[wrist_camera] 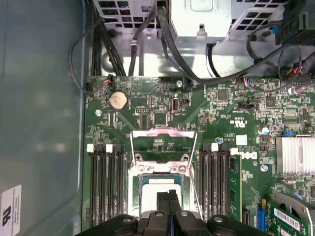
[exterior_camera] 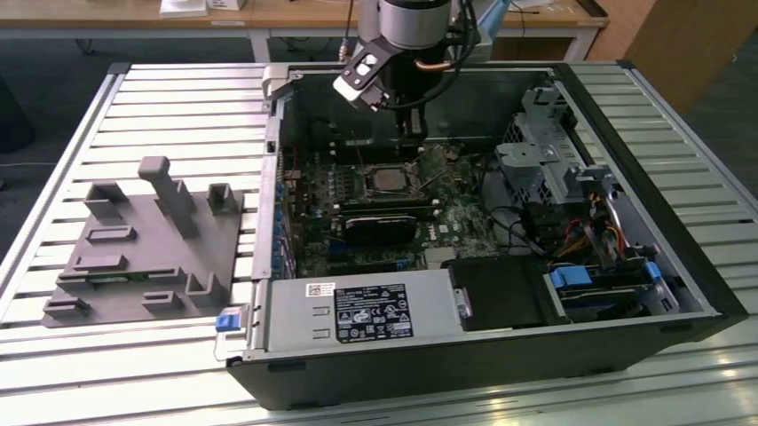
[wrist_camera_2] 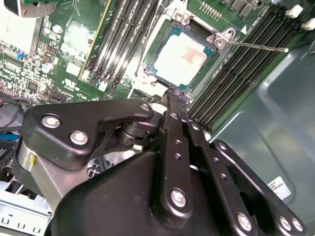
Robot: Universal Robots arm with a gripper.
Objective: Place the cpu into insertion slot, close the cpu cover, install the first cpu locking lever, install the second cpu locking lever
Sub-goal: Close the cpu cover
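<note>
The cpu (wrist_camera_2: 184, 54) (wrist_camera: 150, 189), a pale square chip, lies flat in the insertion slot (wrist_camera_2: 156, 70) on the green motherboard; in the exterior view it is a small square (exterior_camera: 385, 180) mid-board. The cpu cover (wrist_camera: 162, 133), a thin metal frame with a window, stands tilted open at the drive-cage side of the socket. A thin metal locking lever (wrist_camera_2: 256, 46) sticks out sideways from the socket's corner. My gripper (wrist_camera_2: 172, 94) (wrist_camera: 167, 199) (exterior_camera: 410, 133) hovers right at the socket's edge, fingers shut together with nothing between them.
Black memory slots (wrist_camera: 106, 182) flank the socket on both sides. A long black card (exterior_camera: 382, 226) lies nearer the power supply box (exterior_camera: 361, 312). Drive cages and cables (exterior_camera: 556, 169) fill the case on the exterior view's right. A grey fixture (exterior_camera: 142, 240) sits outside the case.
</note>
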